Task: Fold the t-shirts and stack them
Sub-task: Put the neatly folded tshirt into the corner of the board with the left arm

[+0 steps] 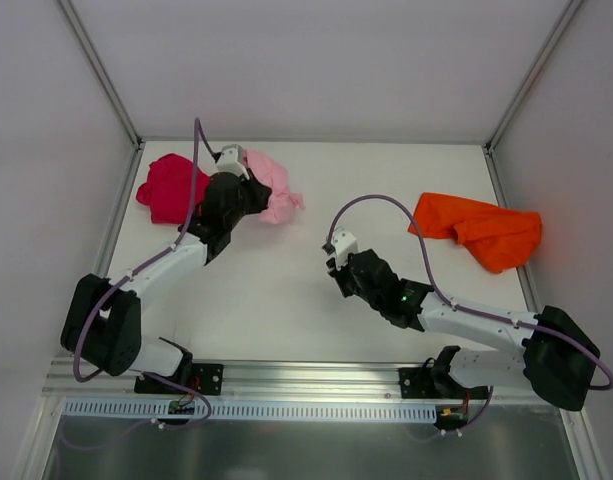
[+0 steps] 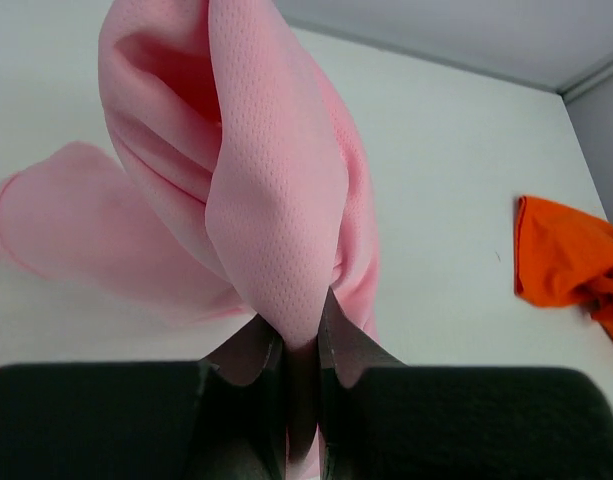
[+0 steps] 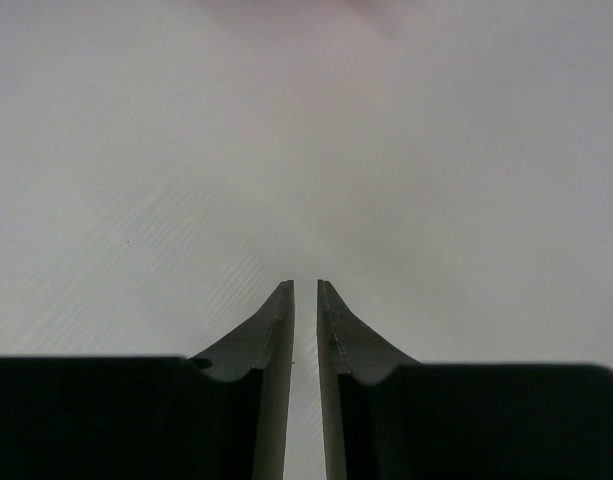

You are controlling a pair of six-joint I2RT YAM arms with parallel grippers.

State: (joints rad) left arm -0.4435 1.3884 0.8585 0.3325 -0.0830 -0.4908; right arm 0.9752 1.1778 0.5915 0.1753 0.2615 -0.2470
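Cloth is bunching up from the left gripper (image 2: 302, 335), whose jaws are clamping tight on a fold of the pink shirt (image 2: 266, 200). That shirt is sitting at 11 o'clock on the white table (image 1: 276, 290). At its 9 o'clock side, just beside it, the red shirt (image 1: 166, 188) is lying crumpled. Well apart, at 2 o'clock on the table, the orange shirt (image 1: 481, 228) is lying in a loose heap. Near the table's centre, the right gripper (image 3: 305, 290) is pointing at bare surface, its jaws standing almost together with only a thin slit between them, gripping nothing.
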